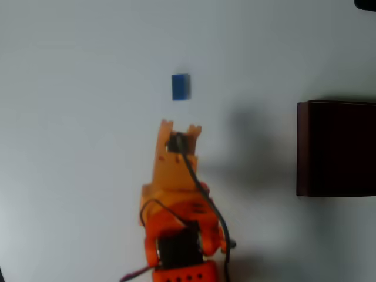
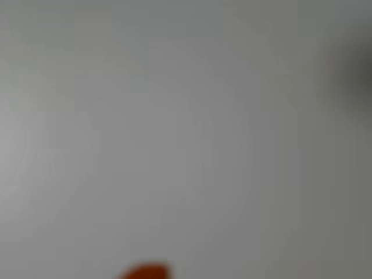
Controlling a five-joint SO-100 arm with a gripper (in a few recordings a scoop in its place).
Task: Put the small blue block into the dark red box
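Observation:
The small blue block (image 1: pixel 181 87) stands alone on the white table in the overhead view. My orange gripper (image 1: pixel 181 127) sits just below it in the picture, pointing at it, with a short stretch of table between. Its two fingertips (image 1: pixel 167 124) stand apart with a narrow gap and hold nothing. The dark red box (image 1: pixel 336 148) lies at the right edge, well away from the block and the gripper, its inside nearly black. The wrist view is a blurred grey surface with an orange finger (image 2: pixel 145 272) tip at the bottom edge.
The white table (image 1: pixel 76 147) stretches bare to the left and between the gripper and the box. My arm's body (image 1: pixel 179 235) and a black cable (image 1: pixel 207 197) fill the lower middle. A dark object (image 1: pixel 365 3) sits at the top right corner.

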